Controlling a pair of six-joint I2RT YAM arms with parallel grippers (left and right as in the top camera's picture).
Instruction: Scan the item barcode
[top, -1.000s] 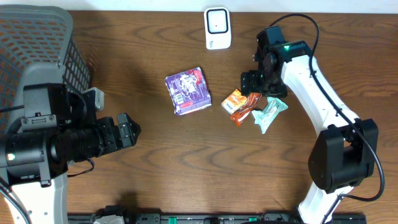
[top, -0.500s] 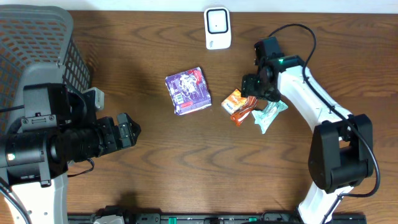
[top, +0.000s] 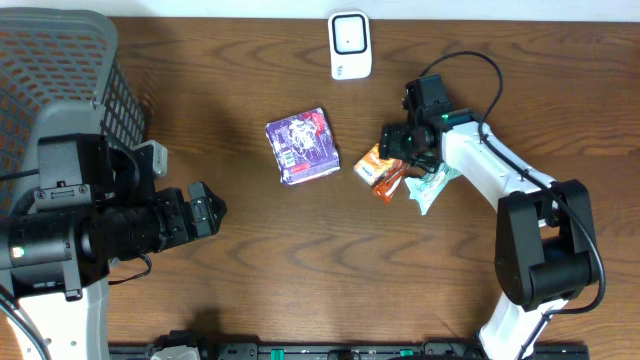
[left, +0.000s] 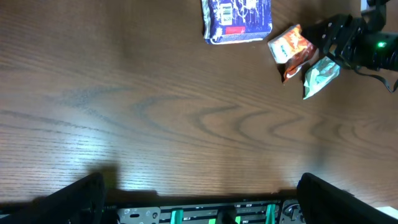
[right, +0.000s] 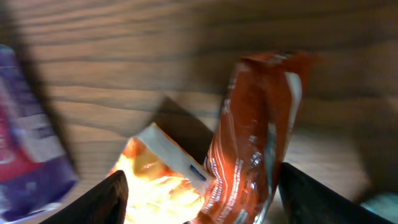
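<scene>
Overhead view: the right gripper (top: 398, 150) is pictured low over two snack packets lying right of the desk's (top: 250, 290) middle, an orange packet (top: 374, 160) touching a red-orange packet (top: 393, 181), with a teal packet (top: 433, 186) just beside them. In the right wrist view its jaws are shown apart, both packets lying between the fingers (right: 112, 196) and nothing clamped. The step in hand is judged to be the pick-up; which packet is meant cannot be told, and no scan has been made yet. For the next move, the jaws would have to be closed on one packet alone, and its barcode turned toward the white scanner (top: 350, 45) at the middle of the far edge. The left gripper (top: 207, 210) is held wide apart and empty near the left edge. A purple packet (top: 302, 147) lies near the centre, a mesh basket (top: 70, 50) at the far left corner. The surface is dark wood grain; of the room, only a pale strip beyond the far edge is shown.
</scene>
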